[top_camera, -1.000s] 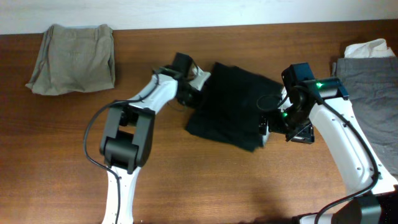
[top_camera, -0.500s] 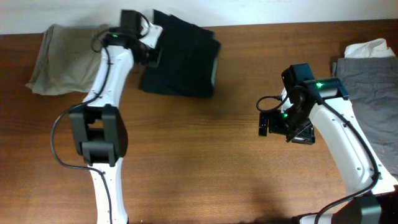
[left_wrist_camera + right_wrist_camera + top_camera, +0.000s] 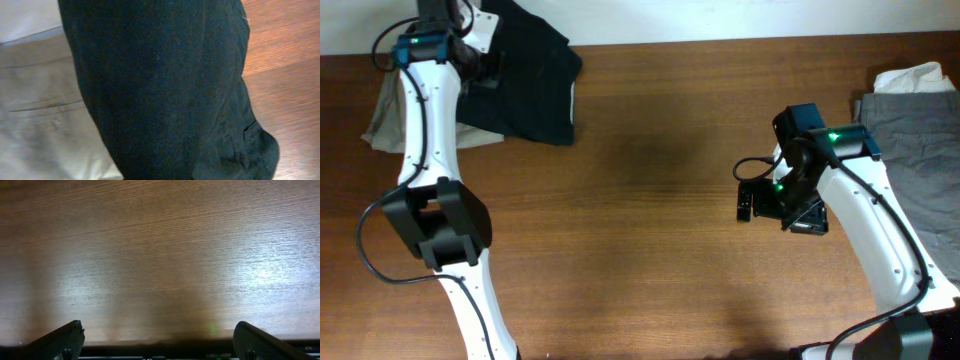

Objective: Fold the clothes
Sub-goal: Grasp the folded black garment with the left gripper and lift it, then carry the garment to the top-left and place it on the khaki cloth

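The wooden tabletop (image 3: 650, 250) fills the overhead view. The left arm (image 3: 420, 130) is stretched nearly straight from its base at 7 o'clock to the far corner at 11 o'clock. The right arm (image 3: 860, 220) rises from 5 o'clock and bends at the elbow, with its wrist turned toward 9 o'clock.

The black garment (image 3: 535, 85) hangs bunched from the left gripper at 11 o'clock, its upper edge reaching past the tabletop's far rim. It overlaps the khaki garment (image 3: 380, 125) on its 9 o'clock side. A grey garment (image 3: 915, 125) sits at 2 o'clock with a white cloth (image 3: 910, 78) tucked behind it.

The left fingers (image 3: 483, 62) are at the black cloth (image 3: 165, 90), which hides them from the wrist camera, but they are closed on it. The right fingers (image 3: 62, 339) are spread wide over bare wood, holding nothing.
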